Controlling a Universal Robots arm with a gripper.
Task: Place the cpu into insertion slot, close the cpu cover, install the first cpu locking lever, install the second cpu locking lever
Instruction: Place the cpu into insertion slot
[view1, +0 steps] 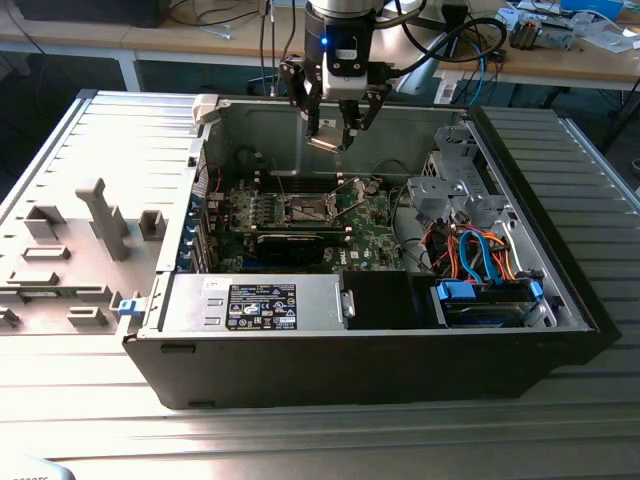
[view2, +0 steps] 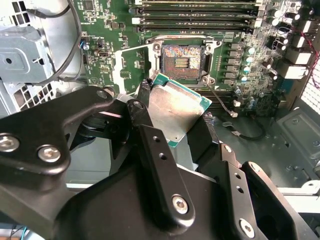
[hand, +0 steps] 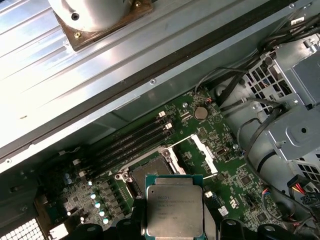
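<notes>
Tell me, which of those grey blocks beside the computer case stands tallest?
The T-topped post, between the small block nearer the case and the wide low block farther out; it rises well above both.

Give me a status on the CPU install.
Done: the cpu is picked up, clamped in the end effector. In hand: it hangs above the motherboard, short of the slot, which is bare and gold-centred in the second wrist view. Left: the cpu is not seated and the cover stands open beside the slot, so neither lever looks locked yet.
</notes>
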